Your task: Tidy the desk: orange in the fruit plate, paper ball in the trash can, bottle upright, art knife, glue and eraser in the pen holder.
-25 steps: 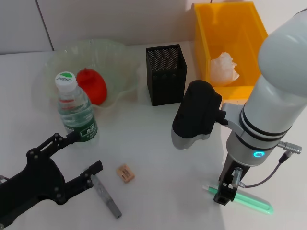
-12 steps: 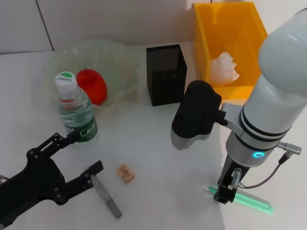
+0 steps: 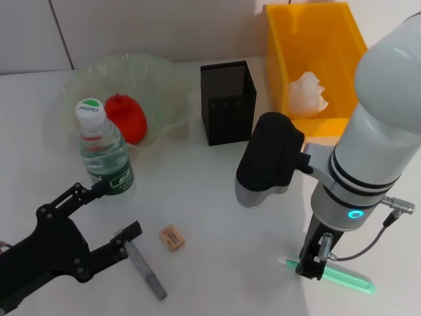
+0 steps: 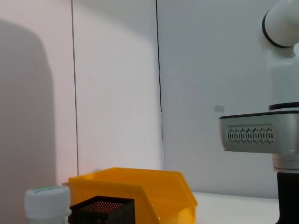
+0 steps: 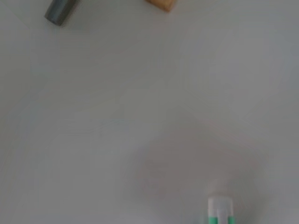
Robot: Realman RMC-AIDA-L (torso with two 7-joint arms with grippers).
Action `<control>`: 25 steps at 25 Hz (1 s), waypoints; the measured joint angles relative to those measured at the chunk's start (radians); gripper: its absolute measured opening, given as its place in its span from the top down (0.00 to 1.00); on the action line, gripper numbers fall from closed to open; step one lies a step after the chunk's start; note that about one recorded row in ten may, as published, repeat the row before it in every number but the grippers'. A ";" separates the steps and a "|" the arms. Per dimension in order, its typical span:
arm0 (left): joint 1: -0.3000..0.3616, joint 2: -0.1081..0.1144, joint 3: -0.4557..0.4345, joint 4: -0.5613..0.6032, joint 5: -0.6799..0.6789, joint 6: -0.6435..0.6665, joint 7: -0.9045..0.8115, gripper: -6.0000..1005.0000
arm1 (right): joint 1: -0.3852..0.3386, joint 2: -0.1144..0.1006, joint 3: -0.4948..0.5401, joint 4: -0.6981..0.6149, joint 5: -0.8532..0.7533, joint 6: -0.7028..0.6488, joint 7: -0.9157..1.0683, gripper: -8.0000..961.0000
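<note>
The right gripper (image 3: 310, 266) is down at the desk (image 3: 210, 197), its fingers straddling the near end of the green glue stick (image 3: 342, 276); I cannot tell whether they have closed on it. The eraser (image 3: 172, 237) and grey art knife (image 3: 145, 266) lie well off to its left, just beside the left gripper (image 3: 115, 217), which hovers there with jaws apart. Beyond, the pen holder (image 3: 227, 102) stands beside the trash can (image 3: 316, 62).

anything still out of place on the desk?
Three items lie loose on the table instead of in the pen holder: the eraser, the grey art knife by the left claw, and the green glue stick under the right claw.
</note>
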 joint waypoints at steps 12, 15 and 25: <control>0.000 0.002 0.000 0.001 0.000 0.014 0.000 0.20 | -0.017 0.000 0.008 -0.048 0.001 -0.016 -0.003 0.82; 0.000 0.002 0.000 0.002 0.000 0.015 0.000 0.20 | -0.030 0.000 0.035 -0.079 0.002 -0.020 -0.002 0.82; 0.001 0.001 0.000 0.003 0.000 0.019 0.002 0.20 | -0.091 -0.004 0.259 -0.241 0.003 0.020 -0.007 0.81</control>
